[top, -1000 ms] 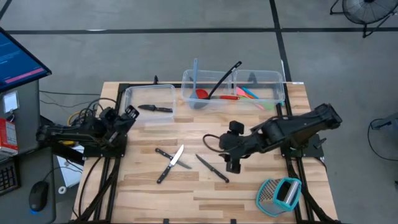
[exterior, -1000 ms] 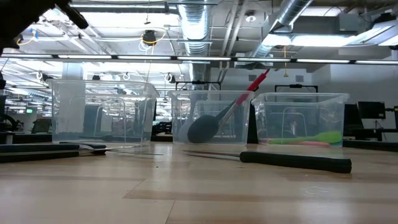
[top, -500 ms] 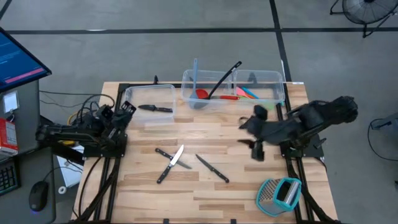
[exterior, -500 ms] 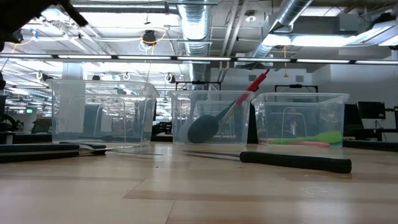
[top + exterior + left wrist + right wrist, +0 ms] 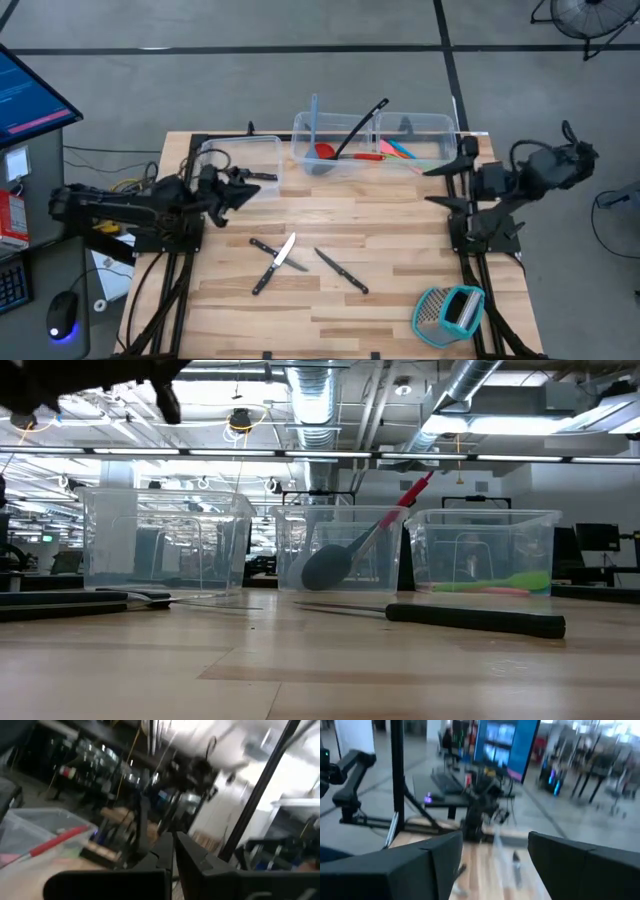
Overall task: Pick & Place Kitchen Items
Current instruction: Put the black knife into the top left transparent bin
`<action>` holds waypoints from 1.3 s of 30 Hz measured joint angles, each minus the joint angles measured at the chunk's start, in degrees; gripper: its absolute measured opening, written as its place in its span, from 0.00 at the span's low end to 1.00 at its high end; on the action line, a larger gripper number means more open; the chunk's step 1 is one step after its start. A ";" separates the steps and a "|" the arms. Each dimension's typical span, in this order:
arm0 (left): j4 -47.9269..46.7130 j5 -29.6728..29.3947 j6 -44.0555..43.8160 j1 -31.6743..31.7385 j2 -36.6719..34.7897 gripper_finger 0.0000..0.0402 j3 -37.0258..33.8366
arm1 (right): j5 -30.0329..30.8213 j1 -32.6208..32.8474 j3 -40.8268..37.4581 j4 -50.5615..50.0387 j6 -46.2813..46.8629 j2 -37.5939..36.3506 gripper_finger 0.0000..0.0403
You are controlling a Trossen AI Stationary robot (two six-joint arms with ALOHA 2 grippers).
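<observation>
Two black-handled knives (image 5: 272, 262) lie crossed on the wooden table, and a third knife (image 5: 342, 270) lies just to their right; its handle (image 5: 475, 620) shows in the low view. Another knife (image 5: 262, 176) lies in the left clear bin (image 5: 205, 152). A black spoon (image 5: 362, 125), a red spoon (image 5: 325, 151) and a blue spatula (image 5: 314, 118) are in the middle bin. My left gripper (image 5: 248, 188) is shut, above the table by the left bin. My right gripper (image 5: 432, 185) stands open and level at the right edge, with nothing in it.
Coloured spatulas (image 5: 400, 150) lie in the right clear bin (image 5: 447, 128). A teal-framed grater (image 5: 450, 312) sits at the near right corner. Cables (image 5: 130, 185) hang off the table's left edge. A monitor (image 5: 30, 100) stands beyond the table's left side.
My right gripper has drawn back from above the knives at the table's middle to the right edge, rising and tipping from pointing down to level, still open. My left gripper has reached out toward the table's middle, still shut. The knives have not moved.
</observation>
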 joint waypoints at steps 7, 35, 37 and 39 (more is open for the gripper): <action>-14.03 0.26 6.99 2.53 -0.72 0.00 10.37 | -0.19 -3.56 -18.18 12.04 -0.29 -16.12 0.55; -25.35 -3.00 7.58 3.95 -1.95 0.00 4.90 | -4.99 -4.93 -70.28 42.69 5.26 -46.63 0.55; -25.22 -2.64 5.83 3.93 -1.89 0.00 3.00 | -5.08 -5.33 -72.41 46.44 5.23 -46.65 0.55; -25.22 -2.64 3.51 3.93 -2.00 0.00 0.83 | -5.78 -6.01 -73.77 46.72 5.61 -46.66 0.55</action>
